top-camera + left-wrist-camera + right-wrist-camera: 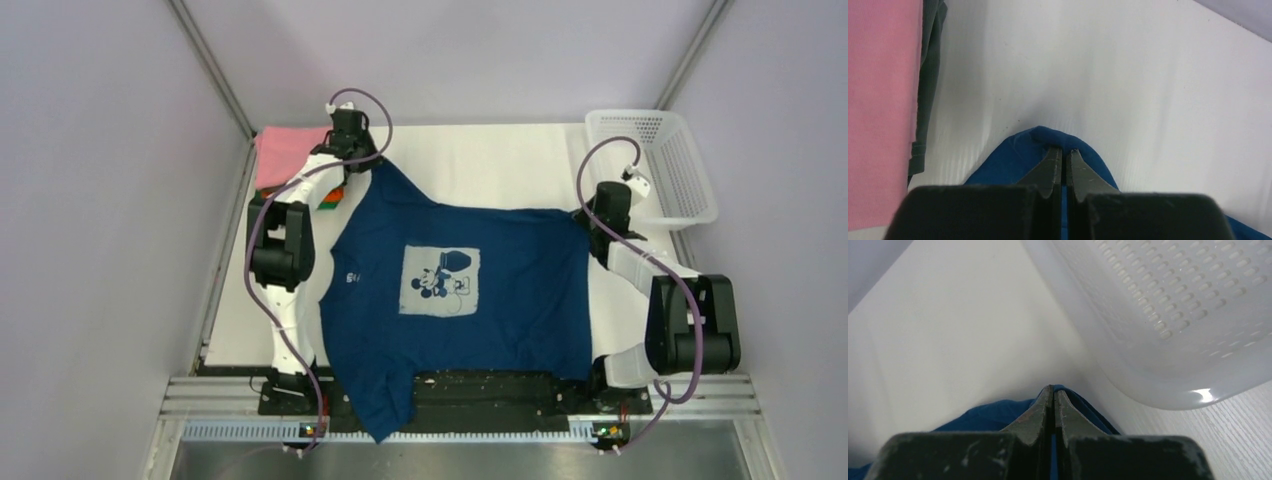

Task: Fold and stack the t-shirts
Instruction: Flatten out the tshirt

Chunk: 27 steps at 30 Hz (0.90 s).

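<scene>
Shirt stretches between both jaws, each pair clenched on its far edge; its body trails behind them.

The right jaws are pinched on a fold of navy shirt over the white bench, just beside a mesh basket.

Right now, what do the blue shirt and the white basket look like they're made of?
The navy t-shirt looks like soft, matte knit cloth, possibly cotton: it drapes flat, wrinkles, and bunches where it is pinched. The white basket looks like moulded plastic with a slight gloss: stiff walls with rows of holes, and a bright highlight on its rounded edge.
</scene>
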{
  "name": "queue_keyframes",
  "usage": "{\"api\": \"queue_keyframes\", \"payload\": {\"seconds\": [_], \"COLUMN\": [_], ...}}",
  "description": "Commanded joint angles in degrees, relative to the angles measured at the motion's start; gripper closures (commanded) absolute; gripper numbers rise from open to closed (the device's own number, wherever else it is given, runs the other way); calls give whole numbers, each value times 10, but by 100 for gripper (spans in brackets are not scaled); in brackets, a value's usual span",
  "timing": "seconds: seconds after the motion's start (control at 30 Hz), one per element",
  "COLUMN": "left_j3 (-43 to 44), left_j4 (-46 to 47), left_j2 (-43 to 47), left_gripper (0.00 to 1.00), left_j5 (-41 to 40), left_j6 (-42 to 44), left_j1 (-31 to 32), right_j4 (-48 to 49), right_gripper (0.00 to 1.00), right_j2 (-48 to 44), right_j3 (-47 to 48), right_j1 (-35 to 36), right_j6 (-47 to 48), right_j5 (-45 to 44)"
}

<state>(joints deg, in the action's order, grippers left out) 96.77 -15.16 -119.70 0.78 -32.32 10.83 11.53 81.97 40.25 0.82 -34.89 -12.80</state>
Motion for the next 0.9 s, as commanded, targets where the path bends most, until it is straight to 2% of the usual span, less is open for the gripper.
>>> {"api": "queue_keyframes", "payload": {"seconds": [0.0,0.07,0.13,0.17,0.23,0.27,0.4,0.47,0.67,0.73,0.87], "left_j3": [68,107,139,153,187,212,232,209,83,29,-58], "left_j4": [6,-14,-20,-22,-38,-50,-68,-64,-55,-48,-5], "left_j2": [-39,-63,-87,-97,-119,-128,-126,-106,-15,16,51], "left_gripper": [100,100,100,94,64,44,8,2,1,1,1], "left_j5": [-26,-29,-29,-30,-29,-27,-14,-11,19,27,48], "left_j6": [-6,-7,-4,-3,2,4,7,7,3,-7,-25], "left_j1": [-2,-2,-2,-2,-2,-2,-2,-1,4,10,23], "right_j4": [24,14,11,11,7,5,17,32,10,4,-11], "right_gripper": [100,100,93,88,77,73,53,45,25,9,7], "right_j2": [18,30,45,51,61,63,46,30,-19,-37,-57], "right_j3": [47,62,72,76,88,94,98,91,80,67,35], "right_j1": [-6,-6,-6,-6,-6,-6,-6,-6,12,33,64], "right_j6": [-19,-24,-23,-21,-13,-9,-3,-3,18,31,39], "right_j5": [-63,-86,-96,-99,-96,-88,-34,11,102,111,148]}}
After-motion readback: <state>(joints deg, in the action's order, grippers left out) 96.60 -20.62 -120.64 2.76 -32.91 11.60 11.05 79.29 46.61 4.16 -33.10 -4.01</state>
